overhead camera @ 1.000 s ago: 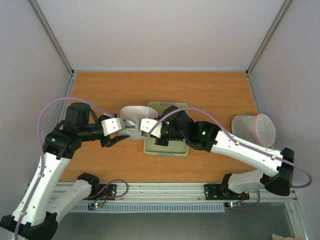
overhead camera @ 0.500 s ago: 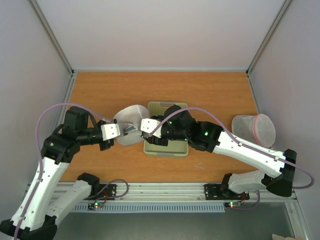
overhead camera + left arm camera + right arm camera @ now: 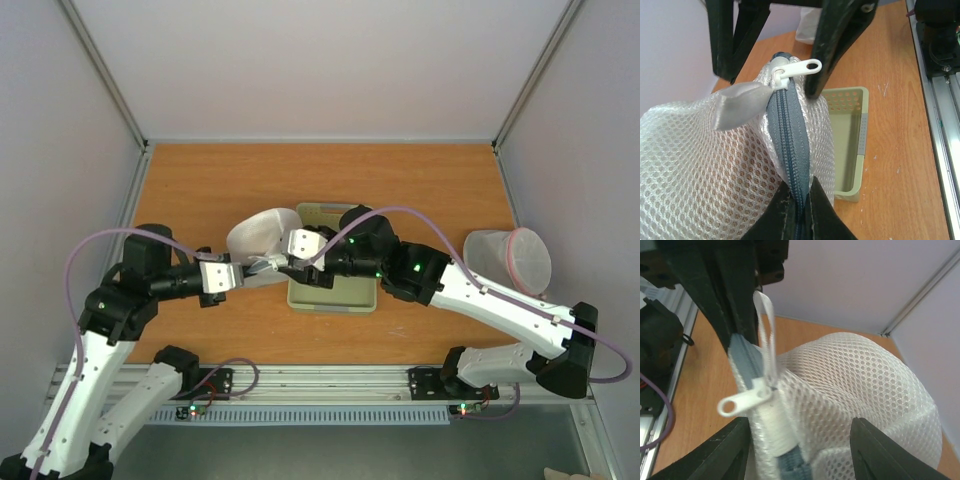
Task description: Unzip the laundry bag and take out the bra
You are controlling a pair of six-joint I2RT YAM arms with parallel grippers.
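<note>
The laundry bag (image 3: pixel 262 234), white mesh with a grey zip band (image 3: pixel 788 131), hangs above the table just left of the tray. My left gripper (image 3: pixel 248 269) (image 3: pixel 801 189) is shut on the zip band at the bag's rim. The white zip pull (image 3: pixel 801 67) (image 3: pixel 743 400) sticks out at the closed end of the zip. My right gripper (image 3: pixel 285 262) (image 3: pixel 799 434) is open, its fingers on either side of the bag's zip end, the mesh (image 3: pixel 860 385) bulging between them. The bra is hidden.
A pale green plastic tray (image 3: pixel 336 294) (image 3: pixel 846 150) lies under the right arm. A translucent round bag with a pink rim (image 3: pixel 510 258) stands at the right. A grey ribbon loop (image 3: pixel 739 103) hangs from the laundry bag's zip end. The metal rail (image 3: pixel 940 130) runs along the near table edge.
My left gripper has closed on the bag's zip band. My right gripper has let go and opened. The bag has shifted slightly left and turned.
</note>
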